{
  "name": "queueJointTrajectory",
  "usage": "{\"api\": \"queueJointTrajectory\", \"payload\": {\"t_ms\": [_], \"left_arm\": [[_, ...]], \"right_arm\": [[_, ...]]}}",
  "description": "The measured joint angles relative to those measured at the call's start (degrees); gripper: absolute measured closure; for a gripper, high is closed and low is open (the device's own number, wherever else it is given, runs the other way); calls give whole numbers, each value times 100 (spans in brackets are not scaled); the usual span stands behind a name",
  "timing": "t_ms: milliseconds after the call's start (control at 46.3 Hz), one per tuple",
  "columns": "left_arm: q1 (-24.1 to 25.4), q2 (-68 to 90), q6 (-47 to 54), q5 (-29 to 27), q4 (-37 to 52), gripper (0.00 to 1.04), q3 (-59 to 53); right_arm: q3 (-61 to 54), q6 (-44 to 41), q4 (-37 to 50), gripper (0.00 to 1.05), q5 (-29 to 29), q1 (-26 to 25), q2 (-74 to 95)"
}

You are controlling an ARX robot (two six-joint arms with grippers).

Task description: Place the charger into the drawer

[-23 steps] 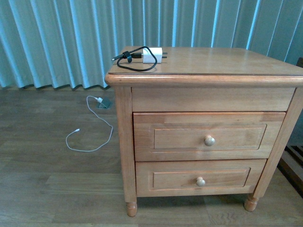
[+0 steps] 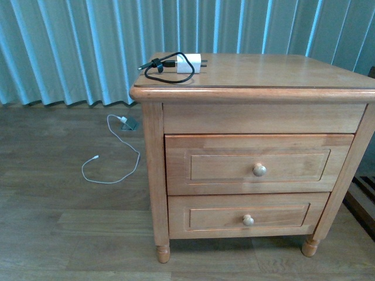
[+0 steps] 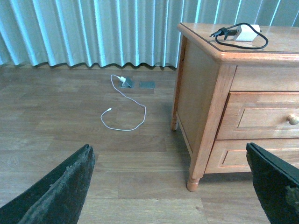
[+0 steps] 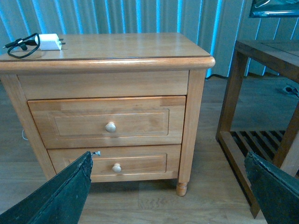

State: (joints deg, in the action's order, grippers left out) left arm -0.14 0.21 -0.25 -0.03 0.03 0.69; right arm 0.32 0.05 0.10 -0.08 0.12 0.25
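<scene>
The drawer (image 2: pixel 222 167) is shut: grip its knob (image 2: pixel 259 170) squarely and pull straight out before fetching the charger (image 2: pixel 188 63). Both pairs of jaws gape, empty.

Home bedroom, wooden nightstand (image 2: pixel 252 146), pleated curtains (image 2: pixel 70 47), wood-plank floor (image 2: pixel 70 222), white cable (image 2: pixel 114 155) trailing

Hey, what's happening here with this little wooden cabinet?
Nothing is being held right now. The charger lies on top of the cabinet, near its front left corner, and the upper drawer is shut. The left claw and right claw are both open and empty, facing the cabinet.
</scene>
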Motion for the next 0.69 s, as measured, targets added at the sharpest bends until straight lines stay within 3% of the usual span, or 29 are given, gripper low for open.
{"api": "queueJointTrajectory", "payload": {"t_ms": [691], "left_arm": [[0, 0, 0, 0, 0, 6, 0]], "right_arm": [[0, 0, -2, 8, 0, 0, 0]]}}
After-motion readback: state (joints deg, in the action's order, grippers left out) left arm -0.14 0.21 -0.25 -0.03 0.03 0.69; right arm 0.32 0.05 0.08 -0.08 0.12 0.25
